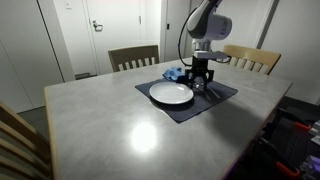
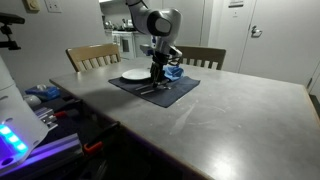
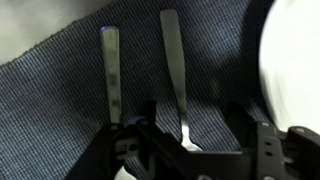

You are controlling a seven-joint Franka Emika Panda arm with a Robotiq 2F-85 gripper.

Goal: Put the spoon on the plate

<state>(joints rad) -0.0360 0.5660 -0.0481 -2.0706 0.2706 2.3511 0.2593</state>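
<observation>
The white plate [image 1: 172,94] lies on a dark blue placemat [image 1: 218,100] on the grey table; it also shows in an exterior view [image 2: 135,74] and at the right edge of the wrist view [image 3: 292,60]. Two slim silver utensils lie side by side on the mat beside the plate. The spoon [image 3: 176,70] is the one nearer the plate, and its widening end lies between my jaws. The other utensil [image 3: 110,65] lies to its left. My gripper [image 3: 195,125] is down at the mat, open, with a finger on each side of the spoon. It shows in both exterior views [image 1: 201,82] [image 2: 157,80].
A crumpled blue object [image 1: 175,72] lies on the mat's far side behind the plate. Wooden chairs [image 1: 133,57] [image 1: 252,59] stand at the table's far edge. Equipment [image 2: 45,100] sits at the table's edge in an exterior view.
</observation>
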